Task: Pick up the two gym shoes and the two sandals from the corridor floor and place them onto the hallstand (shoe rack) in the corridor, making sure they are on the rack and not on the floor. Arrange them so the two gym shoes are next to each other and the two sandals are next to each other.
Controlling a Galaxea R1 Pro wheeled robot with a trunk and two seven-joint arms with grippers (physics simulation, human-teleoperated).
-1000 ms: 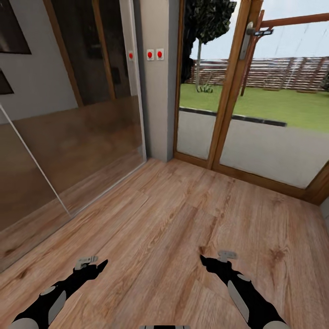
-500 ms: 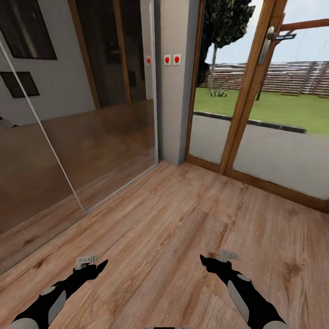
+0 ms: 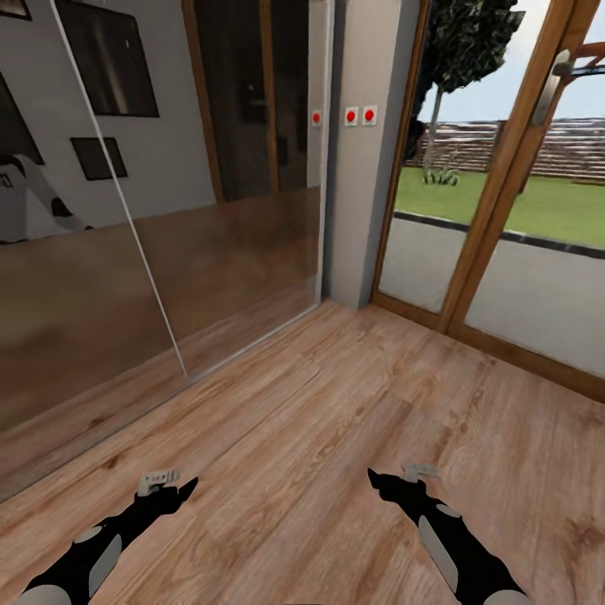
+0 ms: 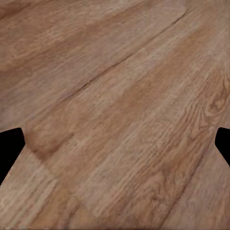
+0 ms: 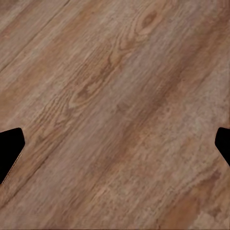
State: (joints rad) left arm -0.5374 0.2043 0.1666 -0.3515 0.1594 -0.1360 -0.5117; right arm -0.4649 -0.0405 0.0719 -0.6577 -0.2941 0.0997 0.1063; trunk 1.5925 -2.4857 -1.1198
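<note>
The gym shoes, the sandals and the hallstand are out of view. Light brown wood-plank corridor floor (image 3: 336,437) stretches ahead of me. My left gripper (image 3: 181,487) and right gripper (image 3: 380,481) hang low over the planks near the front, a body width apart. In the left wrist view one dark fingertip (image 4: 9,149) sits far from the other, with bare floor (image 4: 120,120) between them. The right wrist view is alike: a dark fingertip (image 5: 10,148) at each side over bare floor (image 5: 120,115). Both grippers are open and hold nothing.
A mirrored sliding door (image 3: 126,277) runs along the left, reflecting the floor and part of my white body (image 3: 34,202). A grey pillar with red switches (image 3: 360,116) stands ahead. To the right is a wood-framed glass door (image 3: 496,210) with lawn beyond.
The whole picture has slid to the right, so the camera has turned left. More of the mirrored door shows now. Both arms keep the same pose.
</note>
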